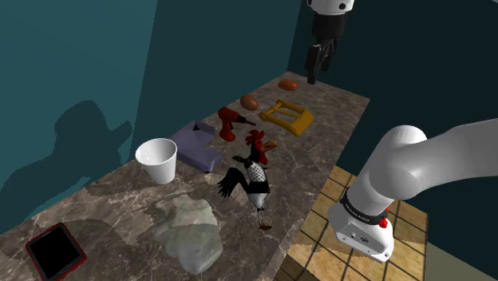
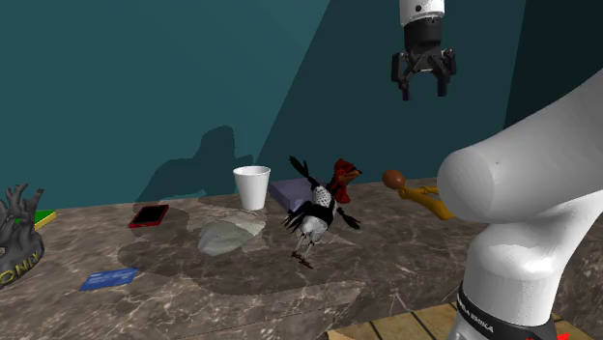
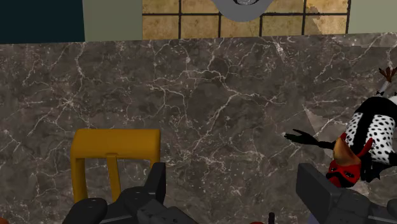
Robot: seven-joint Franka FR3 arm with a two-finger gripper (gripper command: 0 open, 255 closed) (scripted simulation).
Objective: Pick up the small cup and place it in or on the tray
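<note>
Overhead, the arm (image 1: 431, 168) holds its jaws high above the far end of the marbled surface (image 1: 120, 215); they stand apart with nothing between them. The small white cup (image 1: 157, 160) stands upright on the surface, just beside a lavender box (image 1: 197, 144), probably the tray, and well apart from the jaws. A yellow slotted piece (image 1: 289, 117) lies flat roughly beneath the jaws, near a red drill (image 1: 229, 122). A black-and-white rooster figure (image 1: 254, 177) stands between the cup and the surface's near edge. The cup is not in the tray.
</note>
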